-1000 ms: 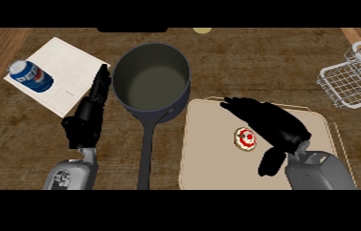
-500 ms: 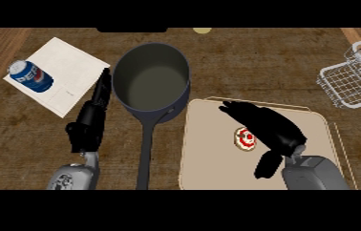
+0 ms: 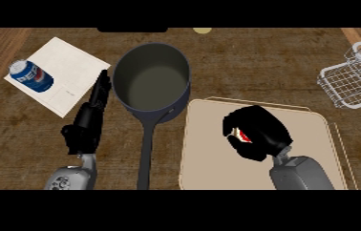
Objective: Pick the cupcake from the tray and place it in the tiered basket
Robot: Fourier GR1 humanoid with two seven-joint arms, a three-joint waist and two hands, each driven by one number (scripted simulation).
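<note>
The right hand [image 3: 255, 135] is curling over the cupcake [image 3: 245, 135] on the beige tray [image 3: 211, 153], its black fingers and thumb wrapping round the cake so that only a small patch of red and white is showing between them. The cupcake is sitting on the tray's middle, well right of the pot's handle, and whether it is resting on the tray or lifted off it cannot be told from this view. The grey right forearm is coming up from the lower edge over the tray's right half.

The dark pot [image 3: 151, 82] is standing on the wooden counter [image 3: 268, 63], touching or just overlapping the tray's upper left corner, with its long handle running straight down along the tray's left edge. Left of the pot, the left hand [image 3: 88, 122] is lying flat with its fingers straight and together, pointing up toward the pot's left rim — holding nothing. Its fingertips are lying over the lower right edge of a white sheet of paper [image 3: 60, 65] spread left of the pot. A blue can [image 3: 30, 76] is lying on the paper's left part, well apart from the pot.

The wire tiered basket [image 3: 343, 82] is showing only in part at the right edge, up and right of the tray — well apart from the cupcake.
</note>
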